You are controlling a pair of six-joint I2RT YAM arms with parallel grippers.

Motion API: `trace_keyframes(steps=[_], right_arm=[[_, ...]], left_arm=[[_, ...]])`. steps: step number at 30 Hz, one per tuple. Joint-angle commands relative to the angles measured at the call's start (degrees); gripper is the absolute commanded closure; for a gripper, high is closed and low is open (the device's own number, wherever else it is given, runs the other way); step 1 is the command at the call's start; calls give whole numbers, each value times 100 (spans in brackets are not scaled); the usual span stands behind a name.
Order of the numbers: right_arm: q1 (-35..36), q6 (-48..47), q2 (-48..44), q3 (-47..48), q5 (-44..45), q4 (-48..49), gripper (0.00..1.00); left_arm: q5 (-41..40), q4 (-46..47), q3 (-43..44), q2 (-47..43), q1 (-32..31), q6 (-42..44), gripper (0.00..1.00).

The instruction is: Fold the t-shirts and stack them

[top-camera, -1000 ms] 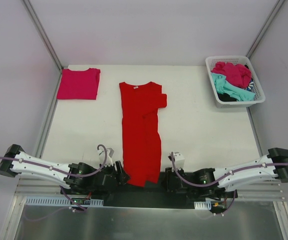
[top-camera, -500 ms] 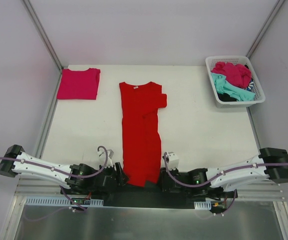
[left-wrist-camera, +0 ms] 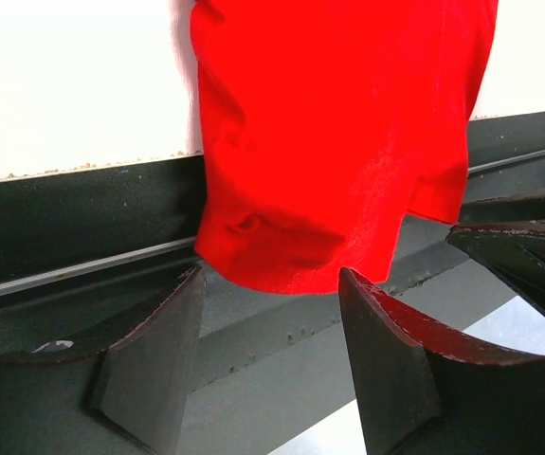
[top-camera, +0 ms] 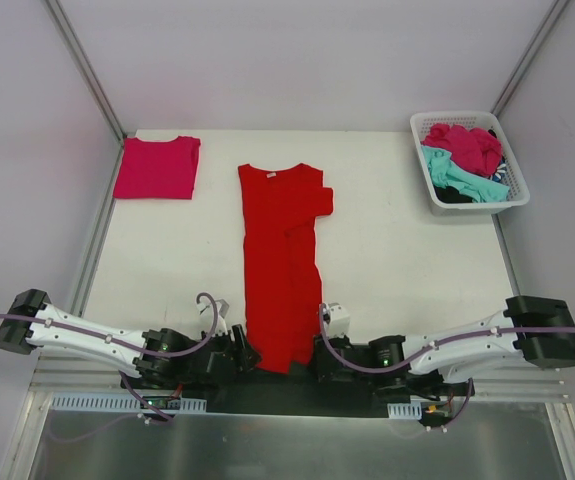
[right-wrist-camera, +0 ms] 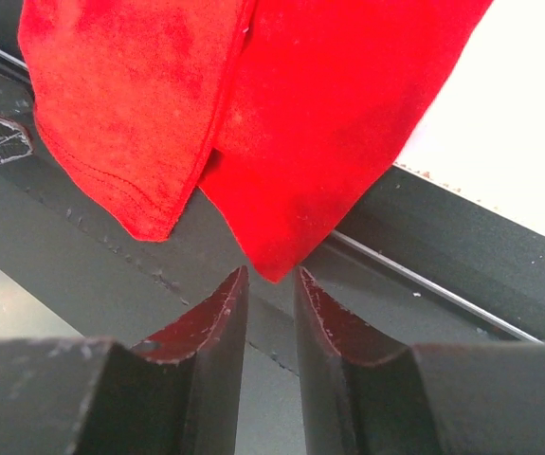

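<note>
White table (top-camera: 407,260) fills the middle of the overhead view. A bright red t-shirt (top-camera: 279,260) lies lengthwise down its centre, folded narrow, collar at the far end. One short sleeve sticks out to the right, and the hem hangs over the near edge onto a dark rail (left-wrist-camera: 63,218). The left arm (top-camera: 77,335) and right arm (top-camera: 467,345) reach inward low along that near edge, one on each side of the hem. A white lattice basket (top-camera: 454,117) sits at the far right corner, holding a crumpled magenta shirt (top-camera: 465,145), a teal shirt (top-camera: 452,175) and a dark one (top-camera: 454,196). A magenta-pink t-shirt (top-camera: 157,168) lies folded flat at the far left corner, well apart from the red one. The left gripper (left-wrist-camera: 272,280) has its jaws spread wide, with the red hem (left-wrist-camera: 338,123) drooping just beyond the fingertips (left-wrist-camera: 172,322) and nothing clamped between them. The right gripper (right-wrist-camera: 272,275) has its jaws drawn to a narrow slit with dark rail showing through. A pointed corner of the red cloth (right-wrist-camera: 319,123) hangs right at the mouth of that slit. Whether the pads touch it I cannot tell.
</note>
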Motion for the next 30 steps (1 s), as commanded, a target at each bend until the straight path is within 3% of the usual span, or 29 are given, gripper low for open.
trace_keyframes(steps=[1, 16, 20, 27, 30], right_arm=[[-80, -139, 78, 159, -13, 134, 71], [-335, -298, 447, 62, -180, 547, 76], [-361, -298, 447, 71, -189, 547, 85], [-370, -280, 377, 80, -172, 424, 89], [-362, -272, 368, 89, -154, 398, 89]], left_arm=[[-241, 98, -119, 124, -47, -81, 42], [-223, 582, -382, 414, -47, -213, 53], [-232, 591, -391, 405, -47, -196, 64], [-224, 582, -400, 326, -47, -187, 99], [-232, 582, -365, 361, -47, -169, 100]])
